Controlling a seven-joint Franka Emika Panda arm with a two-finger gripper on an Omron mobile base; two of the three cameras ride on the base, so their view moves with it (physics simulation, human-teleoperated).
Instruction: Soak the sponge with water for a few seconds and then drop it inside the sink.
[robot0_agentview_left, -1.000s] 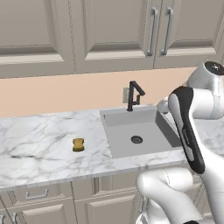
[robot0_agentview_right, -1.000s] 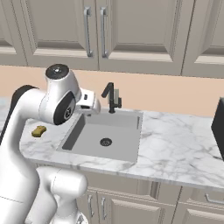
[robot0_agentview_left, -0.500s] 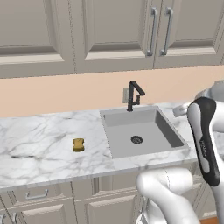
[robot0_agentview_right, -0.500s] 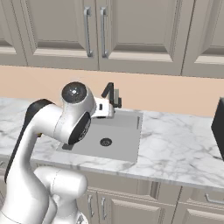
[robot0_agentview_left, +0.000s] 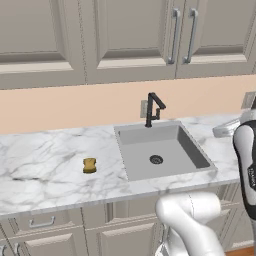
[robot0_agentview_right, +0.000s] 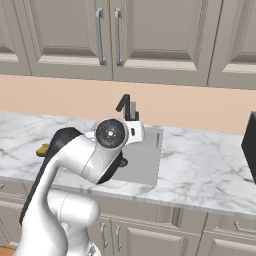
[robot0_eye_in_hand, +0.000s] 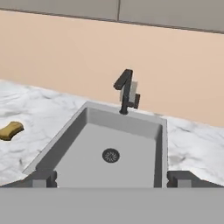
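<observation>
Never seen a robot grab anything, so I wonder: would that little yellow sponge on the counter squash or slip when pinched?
The sponge is small and blocky with pinched sides, so it probably squashes a bit and weighs little. It lies flat on the marble counter, so it likely won't roll. It looks dry, no water runs from the faucet, so slipping seems unlikely.

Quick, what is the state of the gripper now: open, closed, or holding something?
Gripper: open, fingers wide apart, holding nothing; the sponge lies on the counter.

no readable text, labels or signs anywhere
</observation>
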